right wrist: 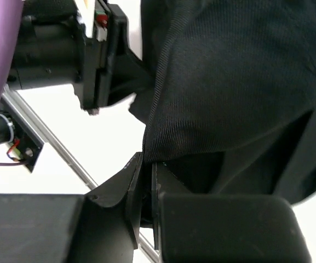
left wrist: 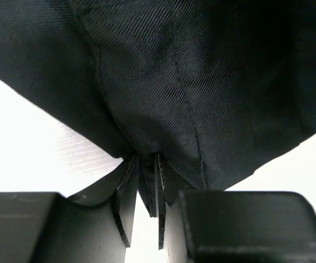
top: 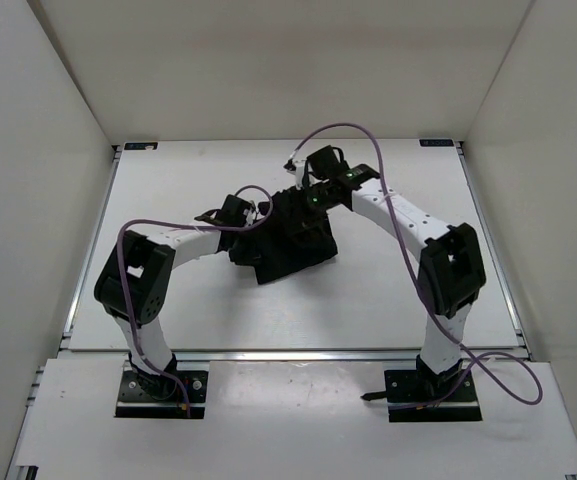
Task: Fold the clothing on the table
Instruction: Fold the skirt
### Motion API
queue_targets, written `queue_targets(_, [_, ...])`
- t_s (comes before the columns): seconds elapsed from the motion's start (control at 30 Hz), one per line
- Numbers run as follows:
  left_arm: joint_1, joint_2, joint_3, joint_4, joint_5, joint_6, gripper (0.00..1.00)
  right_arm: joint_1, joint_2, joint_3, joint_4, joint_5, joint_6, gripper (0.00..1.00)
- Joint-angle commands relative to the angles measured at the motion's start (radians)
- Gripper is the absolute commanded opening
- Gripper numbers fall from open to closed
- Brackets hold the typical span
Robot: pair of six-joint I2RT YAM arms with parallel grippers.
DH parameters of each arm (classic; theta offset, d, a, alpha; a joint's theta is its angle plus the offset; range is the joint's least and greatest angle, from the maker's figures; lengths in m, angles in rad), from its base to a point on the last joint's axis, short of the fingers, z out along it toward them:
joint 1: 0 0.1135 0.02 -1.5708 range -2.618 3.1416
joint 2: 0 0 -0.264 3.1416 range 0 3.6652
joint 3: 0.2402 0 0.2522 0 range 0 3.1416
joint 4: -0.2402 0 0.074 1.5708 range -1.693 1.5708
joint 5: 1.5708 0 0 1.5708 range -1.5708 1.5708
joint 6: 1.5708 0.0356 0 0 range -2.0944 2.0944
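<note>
On the flat white tabletop (top: 398, 290) the crumpled matte black garment (top: 290, 245) lay central, nipped at nine o'clock by the left gripper (left wrist: 144, 178) and at twelve by the right gripper (right wrist: 147, 175), thin bites that risked slipping.

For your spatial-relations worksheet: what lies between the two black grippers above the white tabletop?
The plain black fabric garment, bunched, fills the stretch between the left gripper and the right gripper, both pinching it; the top external view shows this.
</note>
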Motion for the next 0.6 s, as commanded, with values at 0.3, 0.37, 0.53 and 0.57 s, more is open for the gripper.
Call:
queue_targets(0.3, [0.034,0.086,-0.068,0.007,0.076,-0.018,0.29,0.058,0.139,0.045,0.179,-0.216,0.126,0.00])
queue_targets(0.37, [0.038,0.080,-0.081,0.003,0.068,-0.012,0.28,0.073,0.157,0.077,0.179,-0.259,0.120,0.00])
queue_targets(0.53, [0.063,0.063,-0.109,0.000,0.067,-0.012,0.29,0.102,0.234,0.162,0.148,-0.289,0.103,0.00])
queue_targets(0.57, [0.069,0.058,-0.111,-0.003,0.068,-0.009,0.30,0.099,0.248,0.157,0.145,-0.303,0.109,0.00])
